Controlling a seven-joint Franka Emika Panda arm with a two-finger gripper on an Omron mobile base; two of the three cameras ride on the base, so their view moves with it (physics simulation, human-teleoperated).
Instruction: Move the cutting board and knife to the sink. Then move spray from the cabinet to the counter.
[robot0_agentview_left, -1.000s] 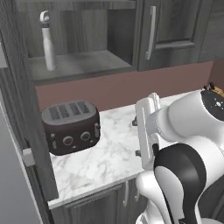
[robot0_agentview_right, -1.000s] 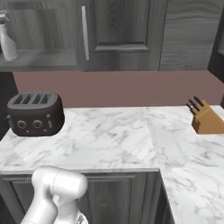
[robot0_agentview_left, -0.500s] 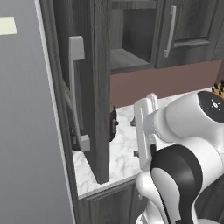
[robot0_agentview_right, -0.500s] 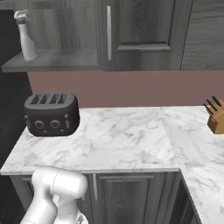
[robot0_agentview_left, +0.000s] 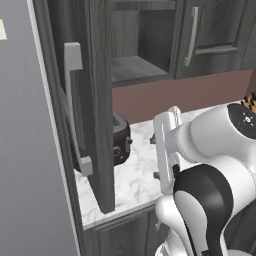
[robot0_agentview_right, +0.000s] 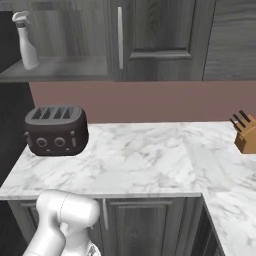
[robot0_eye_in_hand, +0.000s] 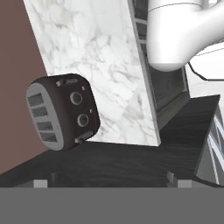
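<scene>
We've got the two-finger gripper (robot0_eye_in_hand: 109, 183) jaws wide, holding nothing, low by the white marble counter (robot0_agentview_right: 145, 160); slim pale grey-white spray bottle (robot0_agentview_right: 26, 41) stands upright on the dark grey wall cabinet (robot0_agentview_right: 150, 40) shelf, up & left above the black toaster (robot0_agentview_right: 55, 131).

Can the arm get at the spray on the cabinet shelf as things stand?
Probably yes. The spray stands upright near the front edge of the open cabinet shelf, nothing before it. The toaster sits below. The pincer, open, is low by the counter and would have to rise.
</scene>
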